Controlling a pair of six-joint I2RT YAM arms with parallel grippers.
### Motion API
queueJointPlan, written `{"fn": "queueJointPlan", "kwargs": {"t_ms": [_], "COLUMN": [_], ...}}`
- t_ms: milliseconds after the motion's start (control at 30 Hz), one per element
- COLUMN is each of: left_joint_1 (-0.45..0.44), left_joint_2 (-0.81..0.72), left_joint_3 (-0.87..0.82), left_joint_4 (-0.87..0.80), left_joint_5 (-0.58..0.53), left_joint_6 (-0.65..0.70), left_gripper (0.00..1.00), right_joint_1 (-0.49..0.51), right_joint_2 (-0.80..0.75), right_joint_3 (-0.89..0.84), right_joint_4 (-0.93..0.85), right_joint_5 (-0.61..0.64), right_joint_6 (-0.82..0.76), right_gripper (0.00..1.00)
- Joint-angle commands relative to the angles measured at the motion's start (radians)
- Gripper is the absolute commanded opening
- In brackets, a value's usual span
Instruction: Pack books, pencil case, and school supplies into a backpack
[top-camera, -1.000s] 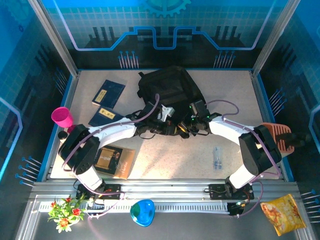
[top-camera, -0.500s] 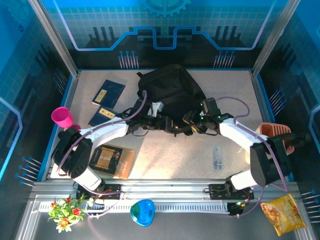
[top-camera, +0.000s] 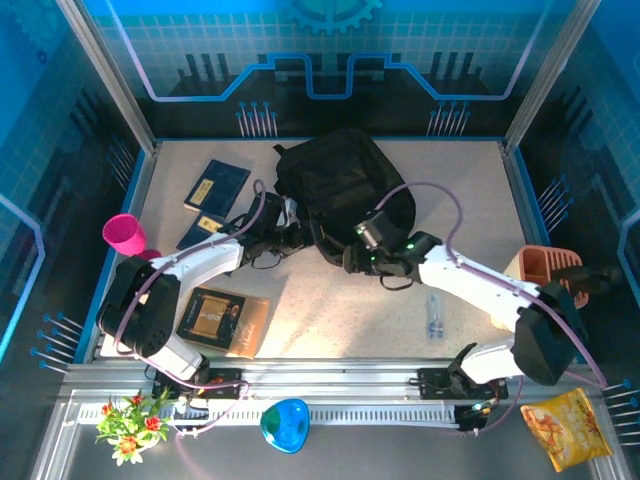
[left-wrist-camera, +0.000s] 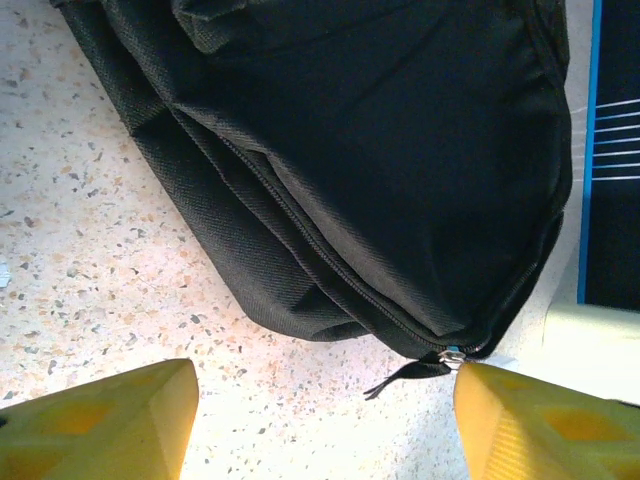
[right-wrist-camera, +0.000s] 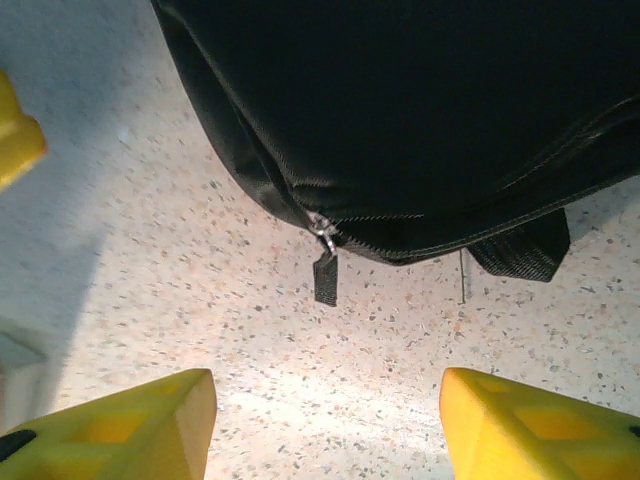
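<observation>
Right tool (right-wrist-camera: 325, 388), released and empty, faces the backpack (right-wrist-camera: 420, 110) with its zipper pull (right-wrist-camera: 325, 268) at twelve o'clock; left tool (left-wrist-camera: 325, 372), also released, has a second pull (left-wrist-camera: 452, 357) by its right fingertip.

The setting is a robot test cell. A speckled desk (top-camera: 330, 310) sits inside aluminium frame posts (top-camera: 108, 75) and blue printed wall panels (top-camera: 330, 40).

Bright, even top light; glare patch on table (right-wrist-camera: 330, 400) in wrist views (backpack (left-wrist-camera: 400, 150) weave sharp).
</observation>
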Motion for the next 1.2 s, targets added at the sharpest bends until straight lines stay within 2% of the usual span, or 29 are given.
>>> {"fn": "queueJointPlan", "kwargs": {"t_ms": [0,133,333,767,900,1033,1167], "left_joint_1": [0.009,0.010,0.010,0.009,0.009,0.009,0.009], "left_joint_2": [0.020,0.034,0.049,0.088,0.088,0.088,0.088], "left_joint_3": [-0.017,-0.015,-0.013,-0.007,-0.001,0.004,0.004], "left_joint_4": [0.024,0.037,0.047,0.073,0.056,0.045,0.042], "left_joint_5": [-0.013,-0.007,0.009,0.040,0.027,0.021,0.019], "left_joint_6": [-0.051,-0.074,-0.102,-0.153,-0.144,-0.136,-0.138], "left_gripper": [0.69,0.69,0.69,0.67,0.67,0.67,0.67], "right_joint_1": [0.060,0.096,0.094,0.083,0.098,0.108,0.108], "right_joint_2": [0.082,0.175,0.250,0.323,0.305,0.310,0.348], "right_joint_3": [0.040,0.078,0.117,0.177,0.170,0.148,0.178], "right_joint_4": [-0.026,0.022,0.077,-0.097,-0.105,-0.005,-0.012], "right_joint_5": [0.178,0.234,0.298,0.362,0.369,0.295,0.287], "right_joint_6": [0.017,0.044,0.067,0.172,0.194,0.142,0.131], "right_gripper": [0.61,0.58,0.48,0.26,0.26,0.38,0.39]}}
